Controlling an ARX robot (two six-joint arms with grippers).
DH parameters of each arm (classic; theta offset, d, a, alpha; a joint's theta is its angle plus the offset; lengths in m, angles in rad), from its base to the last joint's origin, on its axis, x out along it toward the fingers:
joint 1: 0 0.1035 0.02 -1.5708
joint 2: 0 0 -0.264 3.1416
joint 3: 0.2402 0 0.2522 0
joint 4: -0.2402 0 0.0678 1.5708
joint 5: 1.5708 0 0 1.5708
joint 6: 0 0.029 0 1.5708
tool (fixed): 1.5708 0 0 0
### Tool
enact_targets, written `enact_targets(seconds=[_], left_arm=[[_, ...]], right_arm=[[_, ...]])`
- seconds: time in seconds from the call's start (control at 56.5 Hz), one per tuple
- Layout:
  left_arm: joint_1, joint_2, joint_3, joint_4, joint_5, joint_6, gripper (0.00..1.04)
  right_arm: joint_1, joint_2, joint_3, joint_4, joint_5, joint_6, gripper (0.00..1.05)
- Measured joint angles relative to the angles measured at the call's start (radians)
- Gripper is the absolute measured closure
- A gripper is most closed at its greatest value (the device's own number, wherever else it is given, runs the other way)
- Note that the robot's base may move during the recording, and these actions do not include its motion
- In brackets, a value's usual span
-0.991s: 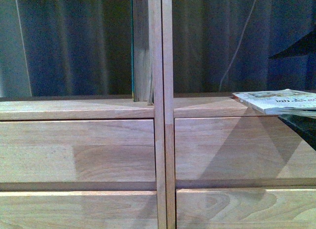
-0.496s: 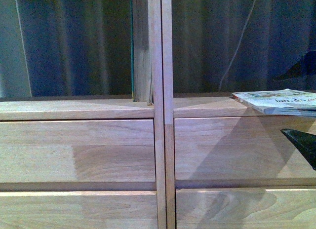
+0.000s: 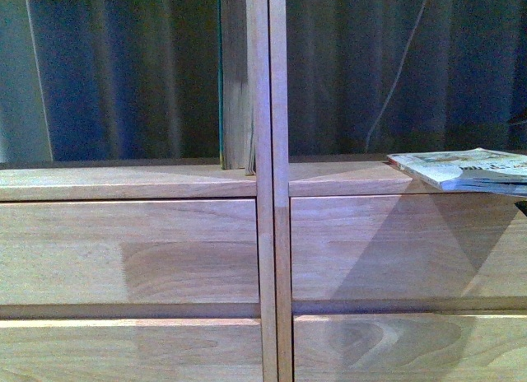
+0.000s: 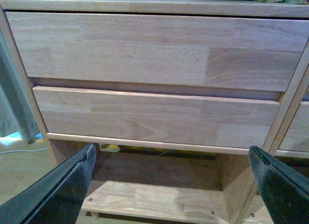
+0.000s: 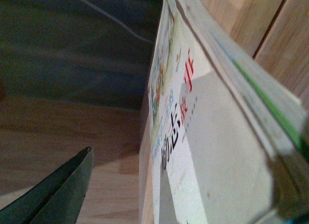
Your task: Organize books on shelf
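Note:
The light wood shelf [image 3: 132, 250] fills the front view, split by its vertical double post [image 3: 269, 151]. The teal book [image 3: 235, 86] stands upright in the left column against the post, beige page edges facing me. The thin pale softcover [image 3: 461, 169] lies flat on the right column's board, overhanging the front edge. In the right wrist view my right gripper [image 5: 188, 178] is open with the softcover [image 5: 212, 151] between its jaws, one finger [image 5: 63, 195] apart from it. My left gripper [image 4: 171, 150] is open and empty, low before the shelf's plank fronts [image 4: 154, 115].
Dark blue curtain folds [image 3: 123, 77] and a thin pale cord [image 3: 395, 86] hang behind the open compartments. The shelf's bottom board [image 4: 154, 195] shows under the lowest plank front. A pale floor [image 4: 19, 171] lies beside the shelf's left side.
The right gripper's dark fingers, seen above and below the softcover at the front view's right edge, have drawn away rightward and almost left that view. The softcover and teal book have stayed put.

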Motion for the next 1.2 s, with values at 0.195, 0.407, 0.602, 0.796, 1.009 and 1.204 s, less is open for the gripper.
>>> enact_targets(seconds=[0.195,0.407,0.602,0.796,1.009,1.204], left_arm=[[0.0,0.0,0.0,0.0,0.0,0.0,0.07],[0.0,0.0,0.0,0.0,0.0,0.0,0.07],[0.0,0.0,0.0,0.0,0.0,0.0,0.07],[0.0,0.0,0.0,0.0,0.0,0.0,0.07],[0.126,0.112,0.033,-0.009,0.357,-0.058,0.07],[0.334,0.452,0.167,0.254,0.739,-0.145,0.07]], right_arm=[[-0.004,0.011,0.006,-0.006,0.009,0.013,0.29],[0.013,0.027,0.006,0.008,0.018,0.024,0.67],[0.019,0.03,0.006,0.027,0.024,0.026,0.95],[0.019,0.03,-0.002,0.052,0.012,0.034,0.97],[0.013,0.021,-0.027,0.081,-0.025,0.063,0.97],[-0.001,-0.029,-0.037,0.113,-0.077,0.081,0.97]])
